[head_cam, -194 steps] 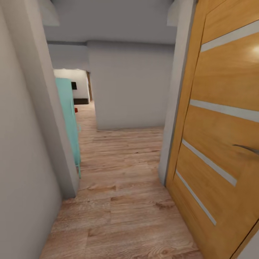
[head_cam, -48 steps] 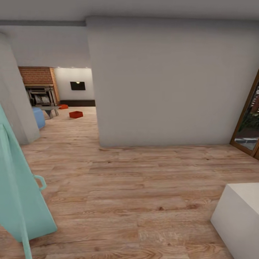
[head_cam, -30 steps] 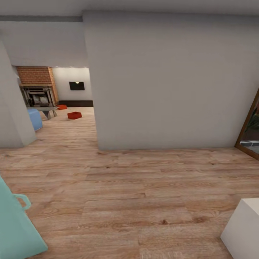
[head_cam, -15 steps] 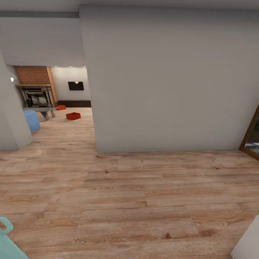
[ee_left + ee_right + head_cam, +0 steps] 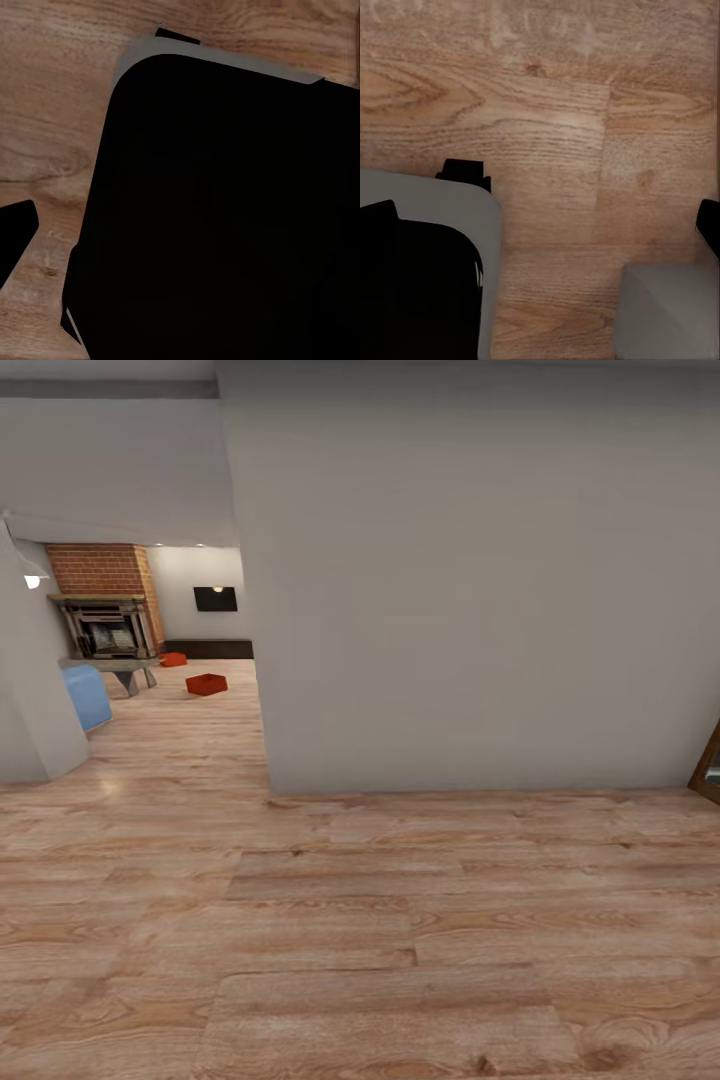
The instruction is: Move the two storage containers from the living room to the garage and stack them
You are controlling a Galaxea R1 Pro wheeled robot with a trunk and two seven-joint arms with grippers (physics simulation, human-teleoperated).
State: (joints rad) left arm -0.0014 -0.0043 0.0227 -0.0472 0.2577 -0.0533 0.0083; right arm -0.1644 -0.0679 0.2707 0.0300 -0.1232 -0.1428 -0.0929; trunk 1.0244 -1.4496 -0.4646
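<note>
Approach step in hand: both storage containers, the nearer container (image 5: pixel 206 684) and the farther container (image 5: pixel 174 659), are seen on the living room planks (beyond the grey wall (image 5: pixel 470 590)). End effector states cannot be told. A leftward drive is required next.

My left wrist camera shows a black, round-cornered body panel (image 5: pixel 225 217) edged in pale grey. At the right wrist, another black panel (image 5: pixel 416 289) carries the same grey rim, with a plain grey block (image 5: pixel 667 311) at four o'clock.
</note>
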